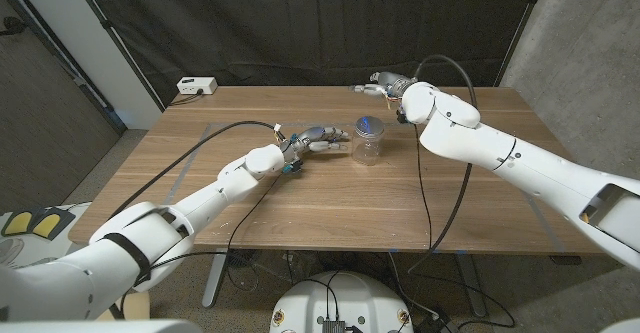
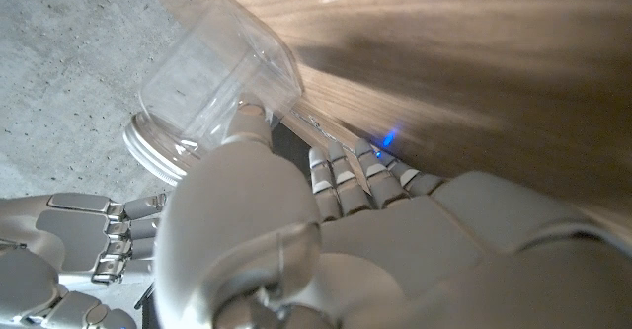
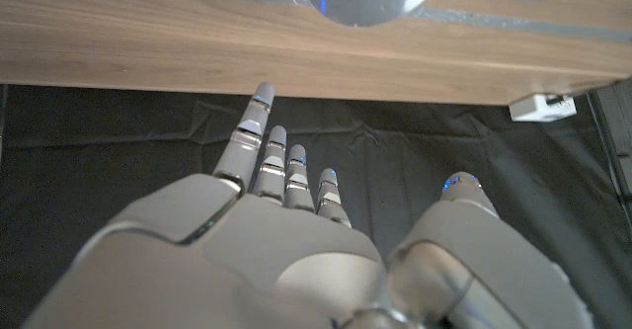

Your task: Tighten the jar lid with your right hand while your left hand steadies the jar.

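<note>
Our left hand (image 1: pixel 318 140) opens and draws back from the jar (image 1: pixel 368 145); our right hand (image 1: pixel 385 83) waits behind it.

We see the clear jar upright near the table (image 1: pixel 250 193) centre, long axis vertical, its silvery lid (image 1: pixel 369 126) facing up. From the jar, our left hand sits at nine o'clock, fingers open beside the glass, not clamping it. Our right hand hovers well apart at twelve o'clock, fingers spread on nothing. We judge the left hand should open and withdraw next, while the right hand should stay clear of the lid. A white box (image 1: pixel 195 86) lies at ten o'clock.
</note>
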Tool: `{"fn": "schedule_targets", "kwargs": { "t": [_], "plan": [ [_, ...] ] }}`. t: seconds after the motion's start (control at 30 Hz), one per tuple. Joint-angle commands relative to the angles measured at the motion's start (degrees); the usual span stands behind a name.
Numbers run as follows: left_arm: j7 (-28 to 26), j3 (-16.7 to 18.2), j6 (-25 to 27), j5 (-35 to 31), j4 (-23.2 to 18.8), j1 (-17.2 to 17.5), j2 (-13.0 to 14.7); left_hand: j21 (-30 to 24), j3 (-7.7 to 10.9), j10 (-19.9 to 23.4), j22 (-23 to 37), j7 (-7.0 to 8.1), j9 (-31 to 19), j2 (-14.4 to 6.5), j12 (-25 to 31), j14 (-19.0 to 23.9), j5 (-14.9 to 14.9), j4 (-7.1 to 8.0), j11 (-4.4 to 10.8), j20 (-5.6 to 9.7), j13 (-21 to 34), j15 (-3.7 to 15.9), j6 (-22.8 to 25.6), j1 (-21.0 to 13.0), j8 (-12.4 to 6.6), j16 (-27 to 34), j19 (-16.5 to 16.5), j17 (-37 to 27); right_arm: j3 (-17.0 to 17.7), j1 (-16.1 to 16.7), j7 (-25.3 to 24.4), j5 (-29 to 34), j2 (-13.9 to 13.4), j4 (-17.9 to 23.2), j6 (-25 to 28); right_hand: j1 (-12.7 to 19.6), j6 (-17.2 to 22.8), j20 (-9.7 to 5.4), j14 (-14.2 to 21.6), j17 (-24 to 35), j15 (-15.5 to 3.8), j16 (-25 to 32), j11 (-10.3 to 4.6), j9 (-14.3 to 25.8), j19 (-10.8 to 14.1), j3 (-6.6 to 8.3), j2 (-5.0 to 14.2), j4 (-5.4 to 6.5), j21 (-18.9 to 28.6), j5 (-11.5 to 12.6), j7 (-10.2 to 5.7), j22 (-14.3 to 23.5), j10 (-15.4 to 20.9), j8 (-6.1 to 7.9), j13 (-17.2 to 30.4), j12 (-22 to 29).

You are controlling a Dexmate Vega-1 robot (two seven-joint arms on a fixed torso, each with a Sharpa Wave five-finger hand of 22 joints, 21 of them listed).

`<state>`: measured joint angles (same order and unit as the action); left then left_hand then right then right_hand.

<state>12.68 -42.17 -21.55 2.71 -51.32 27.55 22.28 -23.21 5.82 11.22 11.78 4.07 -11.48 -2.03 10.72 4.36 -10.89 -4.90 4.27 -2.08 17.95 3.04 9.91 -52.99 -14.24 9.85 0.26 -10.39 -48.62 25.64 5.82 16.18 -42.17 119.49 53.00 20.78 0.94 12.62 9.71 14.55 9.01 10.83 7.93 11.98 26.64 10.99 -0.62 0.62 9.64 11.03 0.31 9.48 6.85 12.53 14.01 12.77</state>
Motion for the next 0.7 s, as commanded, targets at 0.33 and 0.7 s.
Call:
{"fn": "schedule_targets", "kwargs": {
  "t": [0.33,0.7],
  "plan": [
    [-5.7,7.6,-4.4,5.1,-15.7,6.0,6.0,3.2,-2.79,-17.3,0.3,0.93,0.6,0.7,-0.4,-13.2,-1.8,1.63,-1.73,-7.78,-2.1,-4.06,-16.8,6.2,4.61,0.0,-11.7,0.1,22.8,21.2,-17.6,-15.5,4.3,-8.2,-38.7,-2.2,1.8,-0.16,-2.6,-0.7,-1.21,0.6,-1.07,-0.1,-11.3,-0.17,1.14,0.33,-0.3,-0.2,-1.28,0.1,0.2,0.25,0.0,0.0],
    [-9.8,12.1,-6.4,7.9,-23.7,10.9,8.7,3.7,-3.48,-19.1,0.4,1.36,0.8,0.5,-0.1,-14.5,-1.8,2.50,-2.24,-7.67,-2.6,-4.51,-19.1,8.1,4.50,0.2,-12.7,0.1,26.0,23.1,-17.1,-22.6,8.6,-18.3,-57.6,-1.9,3.4,-0.28,-3.3,-1.1,-2.07,0.6,-2.15,-0.1,-13.4,0.18,1.81,-0.07,0.0,-0.2,-1.70,0.2,1.3,0.59,-0.1,0.3]
  ]
}}
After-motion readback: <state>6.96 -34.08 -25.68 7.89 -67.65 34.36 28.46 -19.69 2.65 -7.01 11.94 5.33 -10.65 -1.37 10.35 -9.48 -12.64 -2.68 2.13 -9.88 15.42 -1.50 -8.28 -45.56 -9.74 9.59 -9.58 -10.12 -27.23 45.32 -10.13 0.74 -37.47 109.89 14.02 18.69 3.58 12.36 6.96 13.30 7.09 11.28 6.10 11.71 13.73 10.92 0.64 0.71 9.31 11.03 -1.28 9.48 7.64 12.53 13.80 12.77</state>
